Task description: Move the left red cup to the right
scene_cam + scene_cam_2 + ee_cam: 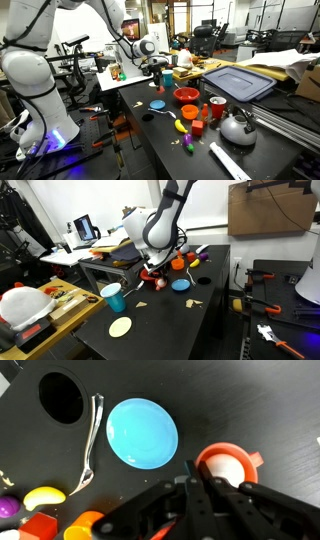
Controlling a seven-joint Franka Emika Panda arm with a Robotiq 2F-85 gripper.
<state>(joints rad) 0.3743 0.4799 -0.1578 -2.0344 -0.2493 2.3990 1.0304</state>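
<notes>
Held above black table (250,400), small red-orange cup (228,460) seen upright, just right of blue disc (142,432). At cup's left rim, gripper (197,482) held, fingers nearly together; rim pinched between them. Left of disc, spoon (92,445) laid

— Where is the small cup (228,464) held above the table (250,400)?
— In the wrist view, just right of the disc (142,433) and a little lower, near it but apart. The gripper (201,485) holds the cup's left rim.
— What's left of the disc?
— The spoon (92,445), lying lengthwise beside it. A toy fruit (45,495) and a block (40,525) lie in the lower left corner.
— Farther off?
— In an exterior view, the bowl (186,96) lies right of the disc and the taller cup (217,108) right of the bowl. The kettle (237,128) stands in front of that cup, and a bin lid (238,82) lies behind them.
</notes>
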